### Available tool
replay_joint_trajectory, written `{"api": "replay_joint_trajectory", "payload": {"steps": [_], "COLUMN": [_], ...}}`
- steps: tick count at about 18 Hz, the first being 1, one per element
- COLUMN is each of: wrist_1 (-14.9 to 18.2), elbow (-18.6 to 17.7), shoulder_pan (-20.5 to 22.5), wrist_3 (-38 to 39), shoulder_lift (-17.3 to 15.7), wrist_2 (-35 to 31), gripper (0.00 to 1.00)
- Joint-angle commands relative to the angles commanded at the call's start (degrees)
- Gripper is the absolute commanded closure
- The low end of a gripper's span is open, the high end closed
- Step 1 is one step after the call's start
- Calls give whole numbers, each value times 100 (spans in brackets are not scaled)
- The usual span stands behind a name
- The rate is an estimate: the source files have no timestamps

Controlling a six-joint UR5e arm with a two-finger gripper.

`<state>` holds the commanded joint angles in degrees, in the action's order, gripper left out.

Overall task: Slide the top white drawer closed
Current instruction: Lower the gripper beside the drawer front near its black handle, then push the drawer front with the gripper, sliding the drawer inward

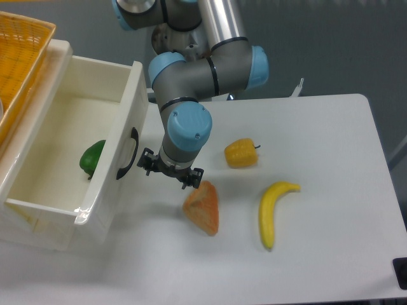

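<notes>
While the arm hangs down over the middle of the white worktop [318, 159], its pincer [170, 171] sits low, just off the front panel of the top white drawer [82, 146], at about 3 o'clock from the black handle [129, 152] and very near it, though whether it touches is too close to call. From this high view the dark fingers are small and foreshortened, but I can tell the pincer is spread wide; nothing shows between them. The drawer itself stands pulled well out at the left of the scene, its glossy cream box wide open to the camera, its front panel tilted toward 1 o'clock. Inside, against the front wall, lies a green pepper [92, 157]. Up at 11 o'clock, the corner of an orange woven basket [22, 51] sits above the drawer on the cabinet's top. Out on the worktop, a wedge of orange-brown bread [203, 208] lies just below the pincer at roughly 5 o'clock, close to it but apart. A yellow pepper [241, 153] rests at 3 o'clock from the wrist, and a banana [272, 213] curves near the bread's right side, well apart from the drawer.
</notes>
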<state>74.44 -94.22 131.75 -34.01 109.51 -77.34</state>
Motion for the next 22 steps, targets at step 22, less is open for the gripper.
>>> {"api": "replay_joint_trajectory", "payload": {"steps": [22], "wrist_1": [9], "elbow": [123], "shoulder_pan": [-343], "wrist_3": [132], "shoulder_lift": [-70], "wrist_2": [158], "gripper": [0]}}
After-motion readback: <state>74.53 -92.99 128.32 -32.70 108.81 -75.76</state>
